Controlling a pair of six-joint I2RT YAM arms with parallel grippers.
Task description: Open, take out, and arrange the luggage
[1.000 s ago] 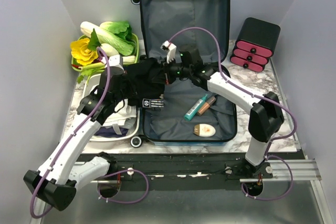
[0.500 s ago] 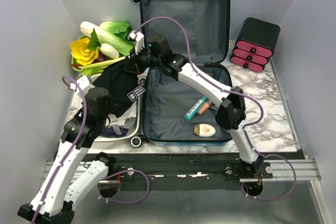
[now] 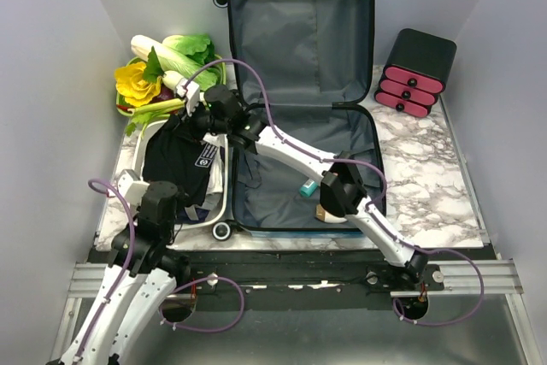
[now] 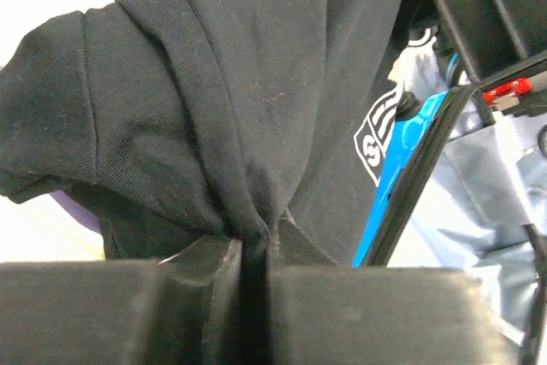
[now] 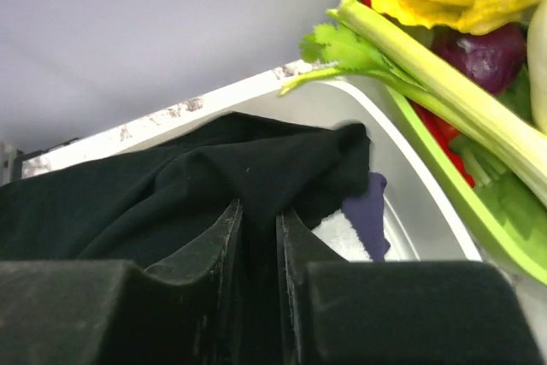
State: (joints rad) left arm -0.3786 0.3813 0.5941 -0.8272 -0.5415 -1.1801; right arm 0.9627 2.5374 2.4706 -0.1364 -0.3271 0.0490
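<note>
The blue luggage (image 3: 299, 32) lies open, its lid leaning on the back wall and its grey-lined base (image 3: 282, 160) flat on the table. Its blue edge (image 4: 402, 168) also shows in the left wrist view. A black garment (image 3: 179, 156) with a white label hangs over the white bin (image 3: 220, 203) left of the luggage. My left gripper (image 3: 169, 181) is shut on the garment's near fold (image 4: 214, 83), pinched at the fingertips (image 4: 256, 241). My right gripper (image 3: 195, 119) reaches across the luggage and grips the far end, the cloth (image 5: 214, 168) tented between its nearly closed jaws (image 5: 261, 211).
A green tray of vegetables (image 3: 171, 66) stands behind the bin, with a celery stalk (image 5: 427, 57) close to my right gripper. A teal tube (image 3: 306, 187) lies in the luggage base under my right arm. At the back right is a black box with pink drawers (image 3: 414, 74).
My right arm swung left, carrying the black garment from over the luggage to over the white bin. My left arm drew back toward the near edge, still holding the garment.
</note>
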